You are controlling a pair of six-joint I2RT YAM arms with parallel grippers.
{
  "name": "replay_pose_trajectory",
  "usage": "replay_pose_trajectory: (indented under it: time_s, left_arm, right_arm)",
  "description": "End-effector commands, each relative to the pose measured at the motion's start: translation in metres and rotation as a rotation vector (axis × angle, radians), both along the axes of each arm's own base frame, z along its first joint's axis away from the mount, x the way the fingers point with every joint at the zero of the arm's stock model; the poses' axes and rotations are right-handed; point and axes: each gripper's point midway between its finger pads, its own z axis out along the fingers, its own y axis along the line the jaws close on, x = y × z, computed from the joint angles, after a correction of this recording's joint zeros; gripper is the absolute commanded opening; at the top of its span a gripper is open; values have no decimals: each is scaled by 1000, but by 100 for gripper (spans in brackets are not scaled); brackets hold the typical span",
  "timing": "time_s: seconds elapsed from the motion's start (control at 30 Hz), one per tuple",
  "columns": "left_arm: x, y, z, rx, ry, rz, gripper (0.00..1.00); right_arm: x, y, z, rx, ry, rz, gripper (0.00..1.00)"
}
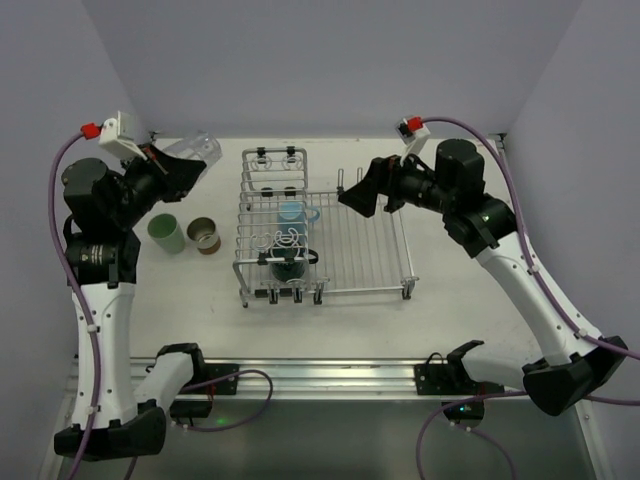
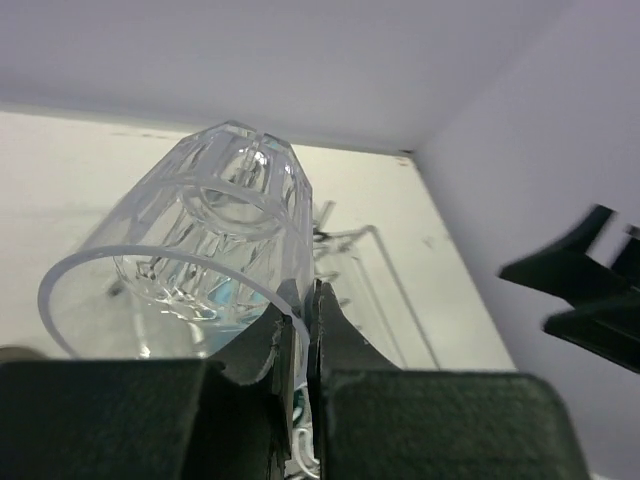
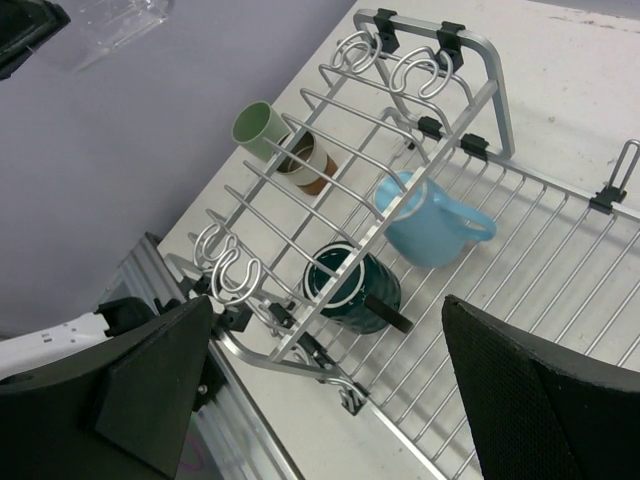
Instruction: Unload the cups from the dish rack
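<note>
My left gripper (image 1: 178, 166) is shut on the rim of the clear glass (image 1: 197, 150), held tilted in the air over the table's far left; the wrist view shows the rim pinched between the fingers (image 2: 300, 322) and the glass (image 2: 200, 240) lying on its side. A pale green cup (image 1: 166, 233) and a brown cream-lined cup (image 1: 205, 236) stand on the table left of the dish rack (image 1: 370, 250). Inside the rack lie the light-blue mug (image 3: 430, 222) and the dark teal cup (image 3: 356, 288). My right gripper (image 1: 368, 198) hangs open above the rack's flat grid (image 3: 560, 250), nothing in it.
The rack's raised section with cup loops (image 3: 400, 70) runs along its left side, over the two cups. The aluminium rail (image 1: 320, 375) with the arm bases lines the near edge. Walls close in the back and the sides.
</note>
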Motion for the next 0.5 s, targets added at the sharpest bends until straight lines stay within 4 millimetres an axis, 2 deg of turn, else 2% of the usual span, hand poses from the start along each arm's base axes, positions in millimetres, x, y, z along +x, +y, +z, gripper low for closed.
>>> replay_pose_trajectory:
  time_s: [0.0, 0.07, 0.13, 0.17, 0.23, 0.27, 0.37, 0.43, 0.47]
  left_arm:
    - [7, 62, -30, 158, 126, 349, 0]
    - [6, 88, -46, 197, 207, 491, 0]
    - [0, 105, -61, 210, 292, 590, 0]
    - [-6, 120, -75, 239, 355, 672, 0]
    - [-18, 137, -91, 243, 432, 785, 0]
    - [-31, 149, -104, 272, 474, 862, 0]
    - [-57, 164, -124, 254, 523, 989, 0]
    - [-67, 165, -132, 193, 539, 1043, 0]
    - [-76, 168, -143, 158, 560, 1094, 0]
  right_arm:
    - [1, -7, -1, -27, -34, -27, 99]
    - [3, -7, -4, -33, -29, -28, 99]
    - [5, -5, -9, -39, -14, -25, 99]
    - [6, -5, -12, -44, -5, -26, 99]
    - [8, -7, -14, -51, -1, -38, 99]
    - [8, -7, -15, -53, 1, -39, 99]
    - [8, -5, -19, -54, 13, -36, 99]
    - [9, -5, -20, -52, 19, -35, 99]
    - [8, -4, -22, -53, 26, -29, 99]
